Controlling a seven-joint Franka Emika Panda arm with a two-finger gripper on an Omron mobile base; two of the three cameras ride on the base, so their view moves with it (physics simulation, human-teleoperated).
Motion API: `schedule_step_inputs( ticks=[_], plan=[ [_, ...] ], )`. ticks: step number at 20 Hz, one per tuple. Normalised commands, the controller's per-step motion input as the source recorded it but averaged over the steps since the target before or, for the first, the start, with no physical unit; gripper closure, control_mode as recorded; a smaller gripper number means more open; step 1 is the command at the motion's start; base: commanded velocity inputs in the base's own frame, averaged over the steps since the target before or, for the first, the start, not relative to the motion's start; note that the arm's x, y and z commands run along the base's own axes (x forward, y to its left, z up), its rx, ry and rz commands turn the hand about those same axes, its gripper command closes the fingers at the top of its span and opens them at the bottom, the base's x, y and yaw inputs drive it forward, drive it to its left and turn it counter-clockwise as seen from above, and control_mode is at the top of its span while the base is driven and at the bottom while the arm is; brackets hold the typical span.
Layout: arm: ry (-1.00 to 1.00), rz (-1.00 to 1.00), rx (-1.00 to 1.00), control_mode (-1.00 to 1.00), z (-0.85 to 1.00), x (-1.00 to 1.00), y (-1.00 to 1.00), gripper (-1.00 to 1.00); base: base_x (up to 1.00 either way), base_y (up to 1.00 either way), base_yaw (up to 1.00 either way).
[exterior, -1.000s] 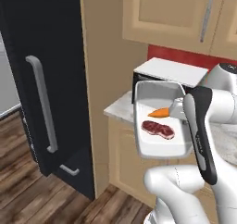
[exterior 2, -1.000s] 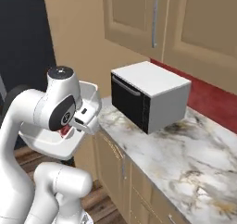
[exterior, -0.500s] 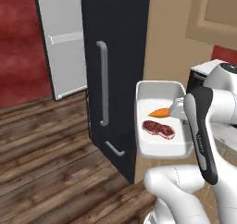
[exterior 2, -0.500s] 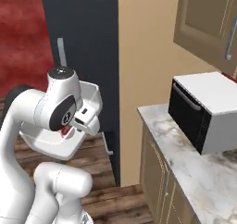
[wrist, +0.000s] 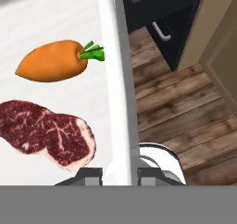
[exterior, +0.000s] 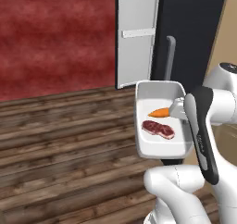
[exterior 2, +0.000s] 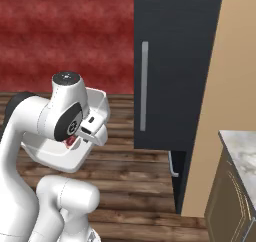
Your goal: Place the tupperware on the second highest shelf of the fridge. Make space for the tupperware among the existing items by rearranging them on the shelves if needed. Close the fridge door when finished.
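The tupperware [exterior: 159,92] is a white shallow tray with an orange carrot [exterior: 159,112] and a dark red steak [exterior: 158,129] in it. It hangs level in the air in front of my body. My gripper [exterior: 178,108] is shut on its right rim. In the hand view the rim [wrist: 118,79] runs down between the fingertips [wrist: 90,174], with the carrot [wrist: 53,61] and steak [wrist: 46,133] to its left. The black fridge [exterior: 192,33] stands just behind, its grey bar handle [exterior: 170,56] above the tray. The second highest shelf and the existing items are out of view.
A light grey inner panel of an open fridge door [exterior: 136,33] stands left of the black door. A red wall [exterior: 55,38] lies behind, over wooden floor [exterior: 60,149]. To the right are a tan cabinet side [exterior 2: 235,61] and a marble counter corner [exterior 2: 240,156].
The whole picture has swung: the counter and the microwave have slid out to the right and the fridge has come in front. The tupperware stays in the gripper, unchanged.
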Motion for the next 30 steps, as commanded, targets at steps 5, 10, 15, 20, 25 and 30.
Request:
schedule_step_inputs(
  ticks=[5,10,15,20,25,30],
  plan=[
    [0.00,0.00,0.00,1.00,0.00,0.00,0.00,1.00,0.03,0.75,0.39],
    [0.00,0.00,0.00,1.00,0.00,0.00,0.00,1.00,0.56,0.23,0.23],
    [0.00,0.00,0.00,1.00,0.00,0.00,0.00,1.00,0.95,0.00,0.09],
    [0.00,0.00,0.00,1.00,0.00,0.00,0.00,1.00,1.00,0.00,0.05],
    [0.00,0.00,0.00,1.00,0.00,0.00,0.00,1.00,1.00,0.00,0.03],
    [0.00,0.00,0.00,1.00,0.00,0.00,0.00,1.00,1.00,0.00,0.00]
  ],
)
